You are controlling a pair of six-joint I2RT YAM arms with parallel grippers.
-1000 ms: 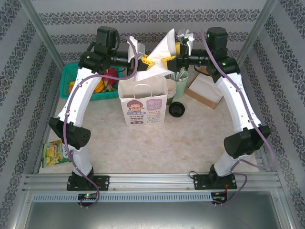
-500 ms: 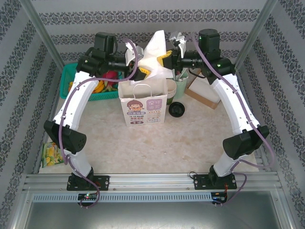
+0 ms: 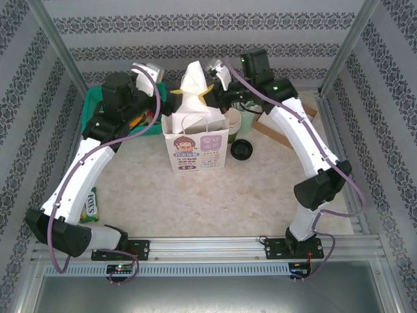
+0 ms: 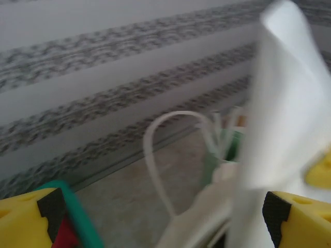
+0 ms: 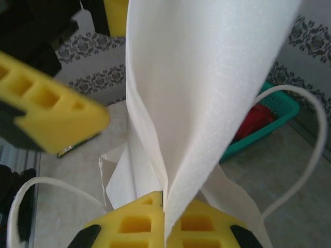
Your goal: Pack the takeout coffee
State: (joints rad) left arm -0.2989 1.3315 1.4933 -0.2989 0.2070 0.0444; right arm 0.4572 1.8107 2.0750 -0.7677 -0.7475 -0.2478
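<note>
On the right gripper (image 5: pixel 164 222), jaws pinched fully together on one white napkin (image 5: pixel 207 77), the sheet clamped by its edge between the yellow fingers (image 5: pixel 129 227) and rising tall from them. On the left gripper (image 4: pixel 160 206), jaws spread wide with nothing held: one yellow finger at each bottom corner of the left wrist view, the blurred napkin close to the right-hand one, touching or not impossible to tell. Seen from above, the napkin upright over the open mouth of one white paper bag (image 3: pixel 195 140) with a cartoon print, standing around the middle of the table (image 3: pixel 273 195), nearer its far edge; right gripper close beside the napkin, above the bag's right end. Two thin white handle loops (image 5: pixel 310 134) on the bag in the right wrist view, one to the right, the other low on the left. One round black lid, flat on the table just beside the bag's right side, apart from both grippers. Behind it, toward the far edge, one stack of cream cups (image 3: pixel 234 119) and one pale green tumbler (image 3: pixel 249 120), side by side. One flat cardboard box (image 3: pixel 280 127) toward the far right corner. One teal basket (image 3: pixel 98 107) at the far left corner, red and yellow items inside. One green packet (image 3: pixel 91 205) along the left edge.
</note>
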